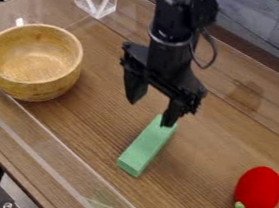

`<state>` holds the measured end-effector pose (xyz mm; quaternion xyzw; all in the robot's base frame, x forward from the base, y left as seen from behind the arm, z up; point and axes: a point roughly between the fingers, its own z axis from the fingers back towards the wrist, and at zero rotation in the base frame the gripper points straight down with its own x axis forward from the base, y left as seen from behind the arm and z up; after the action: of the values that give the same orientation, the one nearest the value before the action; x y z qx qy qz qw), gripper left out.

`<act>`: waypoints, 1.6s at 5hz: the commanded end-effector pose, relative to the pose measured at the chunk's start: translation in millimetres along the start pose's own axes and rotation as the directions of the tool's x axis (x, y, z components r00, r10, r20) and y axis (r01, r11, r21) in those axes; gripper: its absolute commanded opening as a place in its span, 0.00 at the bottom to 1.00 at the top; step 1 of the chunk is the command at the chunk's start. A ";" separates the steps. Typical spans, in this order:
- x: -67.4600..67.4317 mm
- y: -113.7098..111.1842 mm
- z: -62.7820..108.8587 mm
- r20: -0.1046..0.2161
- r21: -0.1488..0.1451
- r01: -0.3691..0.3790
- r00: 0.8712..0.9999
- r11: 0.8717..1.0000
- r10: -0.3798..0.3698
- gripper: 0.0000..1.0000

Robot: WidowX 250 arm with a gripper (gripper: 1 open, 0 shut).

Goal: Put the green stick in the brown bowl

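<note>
The green stick lies flat on the wooden table, slanting from lower left to upper right, near the middle front. My gripper hangs open just above the stick's far end, pointing straight down, with one finger on the left and the other on the right. Nothing is between them. The brown bowl stands empty at the left side of the table, well apart from the stick.
A red strawberry-like toy with a green top lies at the front right. A clear plastic wall rims the table edge, and a small clear stand sits at the back left.
</note>
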<state>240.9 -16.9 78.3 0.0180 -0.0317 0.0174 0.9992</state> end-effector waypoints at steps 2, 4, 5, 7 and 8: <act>-3.2 -8.1 -15.8 0.022 -0.012 -0.002 1.000 1.000 0.002 1.00; -3.4 -8.9 -40.9 -0.003 -0.015 -0.009 1.000 1.000 0.009 1.00; -2.0 -7.4 -48.1 -0.008 -0.013 -0.013 1.000 1.000 0.013 0.00; -0.3 -6.8 -53.5 -0.010 -0.010 0.001 1.000 1.000 -0.001 0.00; 0.6 -6.5 -56.1 -0.011 -0.010 0.010 1.000 1.000 -0.010 0.00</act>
<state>240.3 -22.3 21.8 0.0127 -0.0158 0.0198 0.9996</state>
